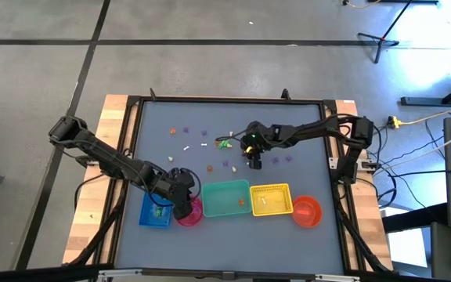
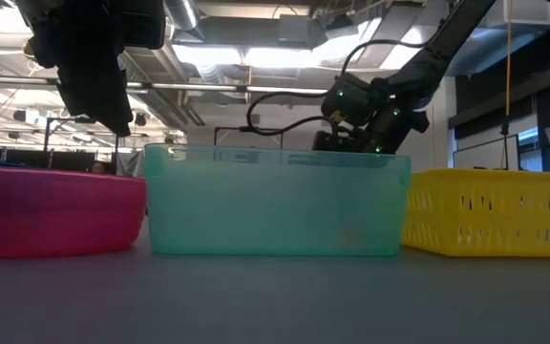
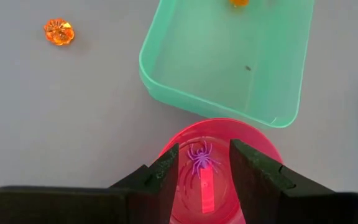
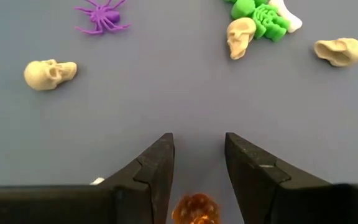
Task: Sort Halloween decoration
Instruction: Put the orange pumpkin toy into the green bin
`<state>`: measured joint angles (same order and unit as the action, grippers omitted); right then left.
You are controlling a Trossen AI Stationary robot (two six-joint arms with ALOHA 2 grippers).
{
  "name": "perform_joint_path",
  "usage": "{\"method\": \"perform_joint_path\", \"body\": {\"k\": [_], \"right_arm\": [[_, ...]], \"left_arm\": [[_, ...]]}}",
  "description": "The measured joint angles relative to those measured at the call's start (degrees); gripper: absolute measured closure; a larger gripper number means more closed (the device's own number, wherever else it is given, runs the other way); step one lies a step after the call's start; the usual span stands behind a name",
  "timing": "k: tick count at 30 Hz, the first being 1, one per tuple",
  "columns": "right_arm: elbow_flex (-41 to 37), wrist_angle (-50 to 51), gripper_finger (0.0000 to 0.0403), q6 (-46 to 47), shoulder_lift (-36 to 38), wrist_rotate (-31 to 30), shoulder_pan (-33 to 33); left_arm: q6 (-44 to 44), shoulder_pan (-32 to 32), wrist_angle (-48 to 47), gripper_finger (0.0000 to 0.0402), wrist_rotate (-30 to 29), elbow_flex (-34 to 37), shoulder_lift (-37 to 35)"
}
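My left gripper (image 3: 201, 171) hangs open over the pink bowl (image 3: 219, 134) near the table's near edge (image 1: 185, 205). A purple spider (image 3: 201, 158) lies on the bowl's floor below the gap between the fingers. My right gripper (image 4: 197, 155) is open and low over the table's middle (image 1: 254, 162). Its fingers stand on either side of an orange pumpkin (image 4: 194, 210) that rests on the table, with a gap on both sides. Ahead of it lie three bone-white skulls (image 4: 50, 73), a purple spider (image 4: 101, 15) and a green skeleton (image 4: 260, 15).
Containers stand in a row along the near edge: blue (image 1: 155, 213), pink (image 1: 193, 215), teal bin (image 1: 225, 198) with an orange piece inside (image 3: 238, 2), yellow basket (image 1: 271, 199), orange bowl (image 1: 307, 211). Another pumpkin (image 3: 59, 32) lies beside the teal bin. More trinkets (image 1: 204, 135) are scattered farther back.
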<state>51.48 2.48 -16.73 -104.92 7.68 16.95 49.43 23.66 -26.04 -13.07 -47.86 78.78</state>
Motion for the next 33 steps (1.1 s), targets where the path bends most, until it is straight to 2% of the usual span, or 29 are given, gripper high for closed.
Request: {"method": "perform_joint_path", "body": {"k": [13,25,33], "right_arm": [[0.4,1.4,0.0256,0.0,1.0,-0.8,0.0],[6.7,19.7,0.0256,1.3,4.5,-1.0,0.0],[7.0,22.4,0.0256,1.4,4.5,-4.2,0.0]], "left_arm": [[0.0,0.0,0.0,0.0274,-2.3,0.0,0.0],[0.0,0.0,0.0,0.0274,-2.3,0.0,0.0],[0.1,0.0,0.0,0.0274,-2.3,0.0,0.0]]}}
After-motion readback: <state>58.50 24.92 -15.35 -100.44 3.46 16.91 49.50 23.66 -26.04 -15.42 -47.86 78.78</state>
